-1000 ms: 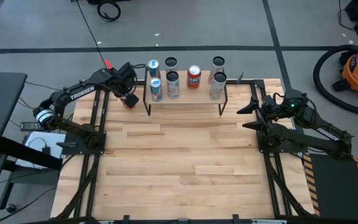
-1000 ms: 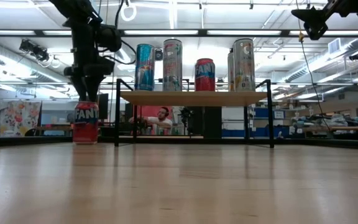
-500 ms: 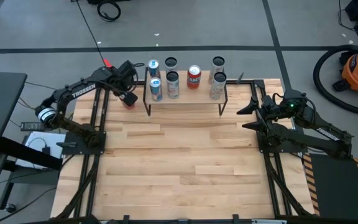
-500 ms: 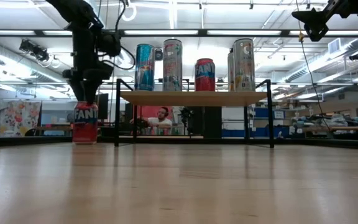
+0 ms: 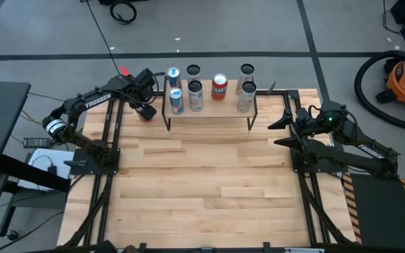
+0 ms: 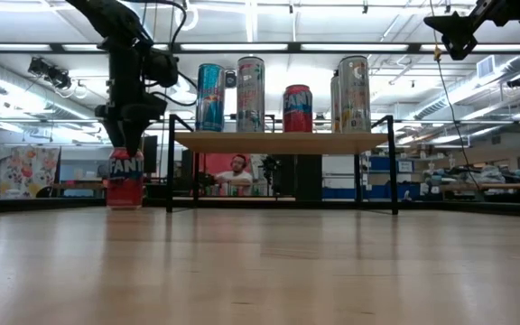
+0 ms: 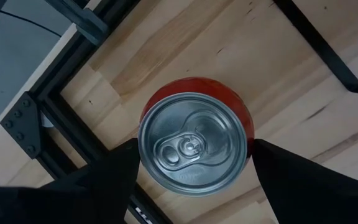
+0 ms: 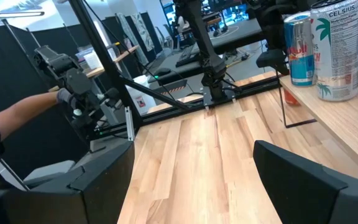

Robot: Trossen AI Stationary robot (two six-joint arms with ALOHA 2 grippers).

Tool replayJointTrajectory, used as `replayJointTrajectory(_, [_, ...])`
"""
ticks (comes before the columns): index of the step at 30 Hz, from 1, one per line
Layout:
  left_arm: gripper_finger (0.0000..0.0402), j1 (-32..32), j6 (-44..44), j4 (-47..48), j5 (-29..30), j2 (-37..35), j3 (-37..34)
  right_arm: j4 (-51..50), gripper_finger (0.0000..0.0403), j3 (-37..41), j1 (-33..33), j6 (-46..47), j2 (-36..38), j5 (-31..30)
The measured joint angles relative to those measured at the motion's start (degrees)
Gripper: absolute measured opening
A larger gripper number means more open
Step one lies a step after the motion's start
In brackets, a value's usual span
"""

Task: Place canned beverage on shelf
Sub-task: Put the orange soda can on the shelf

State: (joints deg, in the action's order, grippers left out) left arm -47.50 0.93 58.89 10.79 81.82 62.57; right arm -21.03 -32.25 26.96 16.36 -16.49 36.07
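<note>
Red and upright, the can (image 7: 193, 144) stood on the bench (image 5: 209, 190) just beside the shelf (image 5: 209, 112), off the shelf's left end and below its board. Its long axis ran vertical, lid up, and in the left wrist view that lid sat square between the two dark fingers, one on each flank of the can. The left gripper (image 6: 127, 144) hung directly over it, pointing straight down, its jaws spread wide to either side of the rim; whether the pads already touched the wall could not be told, though no squeeze showed. So the can lay straight below the jaws, and a short drop and a close looked like all the grasp needed.

On the shelf's board seven other cans stood, with a gap toward its right half. Well away, past the shelf's right end, the right gripper (image 5: 276, 130) waited with jaws released, much the farther of the two.
</note>
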Motion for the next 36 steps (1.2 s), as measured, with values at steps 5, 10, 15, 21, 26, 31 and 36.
replayJointTrajectory(5, [0.0306, 0.01, 0.93, 0.48, -0.24, 0.02, 0.00, -0.05, 0.0339, 0.00, 0.00, 0.00, 0.00, 0.00])
replayJointTrajectory(10, [0.0297, 0.01, 1.42, 0.59, -0.42, 0.00, 0.00, -0.05, 0.0339, 0.00, 0.00, 0.29, 0.00, 0.00])
replayJointTrajectory(15, [0.0296, 0.01, 1.63, 0.65, -0.46, 0.00, 0.00, -0.05, 0.0339, 0.00, 0.00, 3.11, 0.00, 0.00])
replayJointTrajectory(21, [0.0290, 0.04, 3.34, 0.81, -0.63, 0.02, -0.07, -0.07, 0.0339, 0.00, 0.00, 3.43, 0.00, 0.00])
replayJointTrajectory(26, [0.0285, 0.17, 4.90, 2.97, -2.25, -0.22, -0.03, -0.07, 0.0339, 0.00, 0.00, 3.43, 0.00, 0.00])
replayJointTrajectory(31, [0.0282, 0.77, 4.49, 7.55, -3.64, -0.28, -0.09, -0.07, 0.0339, 0.00, 0.00, 3.43, 0.00, 0.00])
replayJointTrajectory(36, [0.0282, 1.72, 5.37, 6.53, -3.02, -0.24, -0.15, -0.07, 0.0339, 0.00, 0.00, 3.43, 0.00, 0.00])
